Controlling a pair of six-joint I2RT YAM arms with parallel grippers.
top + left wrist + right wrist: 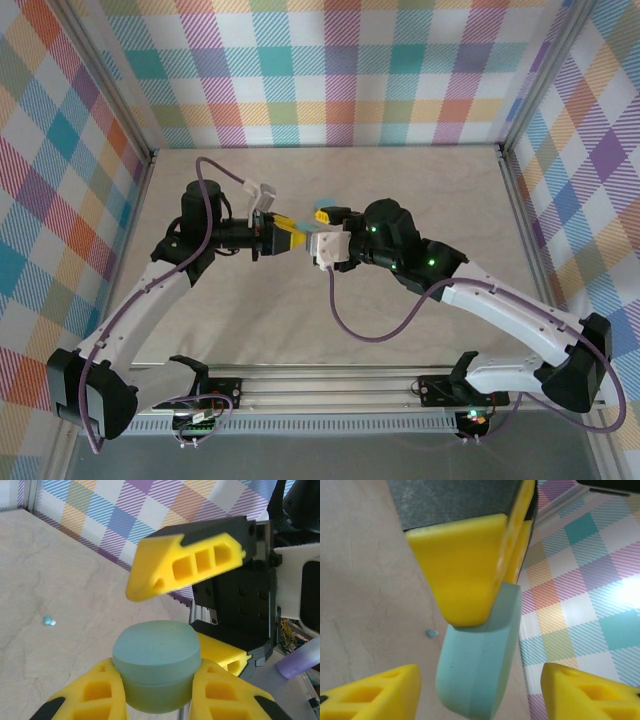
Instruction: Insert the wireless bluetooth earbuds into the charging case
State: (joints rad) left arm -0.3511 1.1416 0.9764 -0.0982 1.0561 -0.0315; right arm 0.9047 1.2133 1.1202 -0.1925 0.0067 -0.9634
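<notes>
The case (152, 650) hangs in mid-air, lid shut, clenched in the left gripper (157, 685). The right gripper (480, 685) straddles it, released. One earbud (48, 621) lies on the table (75, 570), at nine o'clock from the case in the left wrist view. The free right arm looks likelier to fetch it.

Left hand (157, 690) with case (155, 655) facing right hand (480, 690) mid-table, bare table (400, 180) around, earbud (48, 621) aside.

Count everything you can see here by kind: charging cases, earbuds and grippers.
Charging case: 1, light blue, clamped in the left gripper
Earbud: 1, pale blue, loose on the table
Grippers: 2, the left gripper, and the right gripper with its jaws open around the case
Total: 4
</notes>
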